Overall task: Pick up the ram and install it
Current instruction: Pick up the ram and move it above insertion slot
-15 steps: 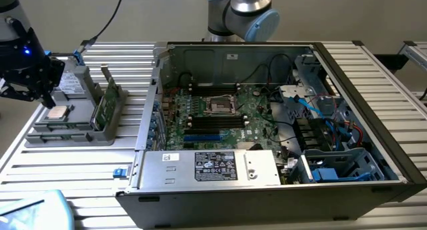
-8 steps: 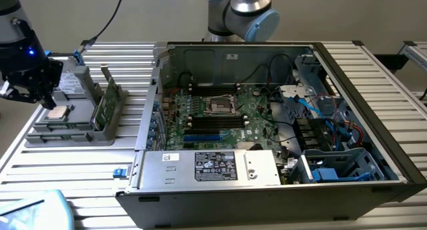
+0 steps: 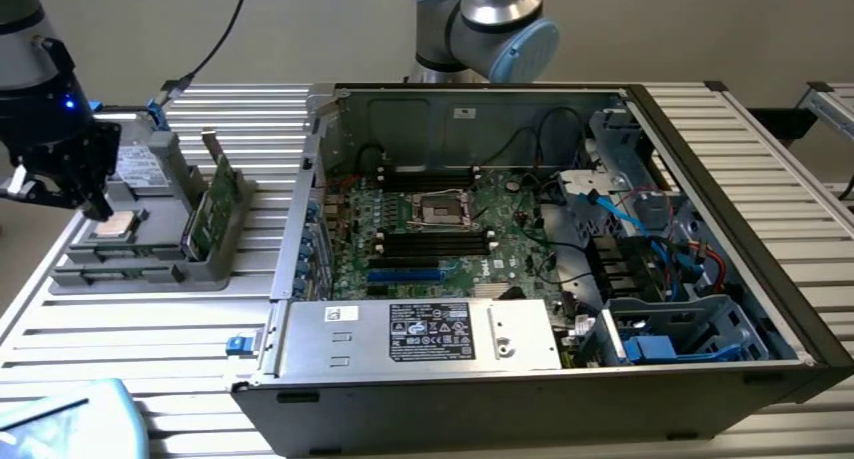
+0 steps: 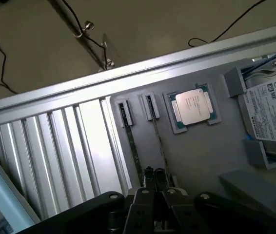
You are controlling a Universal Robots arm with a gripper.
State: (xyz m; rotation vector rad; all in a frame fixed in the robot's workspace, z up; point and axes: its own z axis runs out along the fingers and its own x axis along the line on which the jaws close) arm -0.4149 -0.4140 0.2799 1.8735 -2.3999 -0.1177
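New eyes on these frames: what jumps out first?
The opened computer case sits in the middle of the exterior view, its motherboard laid bare. At the exterior view's left, the gripper, jaws shut, hangs low over a grey parts tray. In the wrist view, two ram sticks stand on edge in that tray beside a silver processor.

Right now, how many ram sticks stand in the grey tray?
2. One ram stick stands in the tray slot beside the processor; the other one slot farther away. The gripper may hide more.
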